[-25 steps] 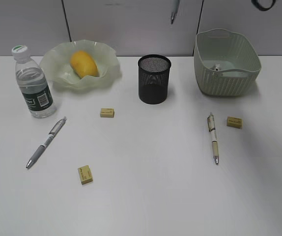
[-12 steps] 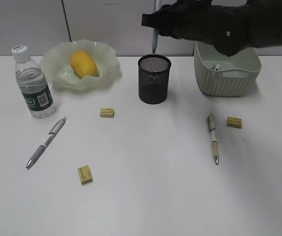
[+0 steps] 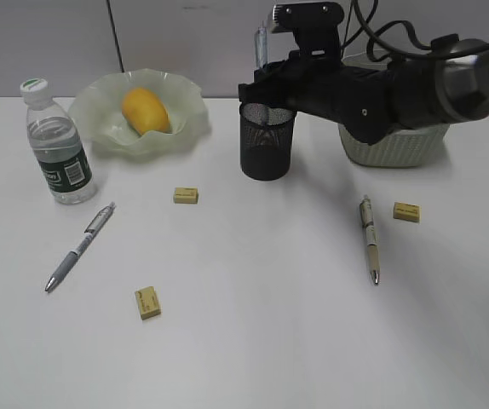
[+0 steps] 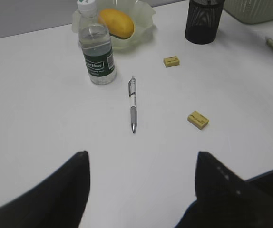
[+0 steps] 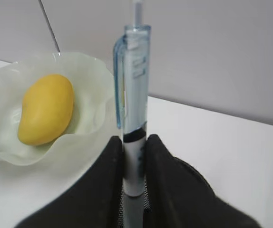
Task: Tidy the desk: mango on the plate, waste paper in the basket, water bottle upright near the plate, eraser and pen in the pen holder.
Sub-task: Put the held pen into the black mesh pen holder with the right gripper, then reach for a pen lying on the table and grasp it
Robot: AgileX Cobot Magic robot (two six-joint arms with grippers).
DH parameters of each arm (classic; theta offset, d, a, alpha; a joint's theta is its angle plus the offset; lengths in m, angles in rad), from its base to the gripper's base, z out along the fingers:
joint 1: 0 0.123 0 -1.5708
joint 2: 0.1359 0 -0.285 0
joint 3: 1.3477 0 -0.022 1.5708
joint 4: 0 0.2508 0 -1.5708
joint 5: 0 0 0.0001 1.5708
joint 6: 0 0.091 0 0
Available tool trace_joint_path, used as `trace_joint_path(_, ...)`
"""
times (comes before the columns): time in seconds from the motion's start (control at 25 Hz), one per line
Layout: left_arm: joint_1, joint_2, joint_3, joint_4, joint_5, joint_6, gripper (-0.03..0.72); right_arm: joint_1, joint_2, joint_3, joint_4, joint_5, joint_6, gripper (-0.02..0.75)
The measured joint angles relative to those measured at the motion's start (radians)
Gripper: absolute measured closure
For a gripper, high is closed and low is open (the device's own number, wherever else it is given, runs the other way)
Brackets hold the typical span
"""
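Observation:
My right gripper [image 5: 135,142] is shut on a pale blue pen [image 5: 134,95], held upright with its lower end in the mouth of the black mesh pen holder [image 3: 267,141]. The yellow mango [image 3: 146,111] lies in the wavy green plate [image 3: 100,128], and the water bottle [image 3: 60,149] stands upright to the plate's left. Two more pens [image 3: 79,247] [image 3: 370,239] and three erasers [image 3: 186,195] [image 3: 148,302] [image 3: 406,211] lie on the desk. My right arm hides most of the basket [image 3: 398,149]; the waste paper is hidden. My left gripper [image 4: 141,159] is open over bare desk.
A grey panelled wall runs along the back edge of the desk [image 3: 253,341]. In the left wrist view the grey pen [image 4: 132,104] lies just ahead of the open jaws, with an eraser [image 4: 198,119] to its right.
My right arm has swung in from the upper right and come down, bringing the blue pen from high above to the pen holder's mouth. The left gripper has not moved.

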Motion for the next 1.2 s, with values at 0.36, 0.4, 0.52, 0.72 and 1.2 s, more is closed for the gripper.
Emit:
trace_joint_path(0.36, 0.000, 0.000, 0.000, 0.000, 0.000, 0.000, 0.165, 0.000, 0.023, -0.008, 0.000, 0.006, -0.004, 0.321)
trace_joint_path(0.4, 0.000, 0.000, 0.000, 0.000, 0.000, 0.000, 0.165, 0.000, 0.023, -0.011, 0.000, 0.006, -0.005, 0.290)
trace_joint_path(0.52, 0.000, 0.000, 0.000, 0.000, 0.000, 0.000, 0.165, 0.000, 0.018, -0.022, 0.000, 0.019, -0.006, 0.254)
trace_joint_path(0.72, 0.000, 0.000, 0.000, 0.000, 0.000, 0.000, 0.165, 0.000, -0.062, -0.055, 0.000, 0.172, -0.007, 0.244)
trace_joint_path(1.2, 0.000, 0.000, 0.000, 0.000, 0.000, 0.000, 0.165, 0.000, -0.251, -0.119, 0.006, 0.934, -0.007, 0.244)
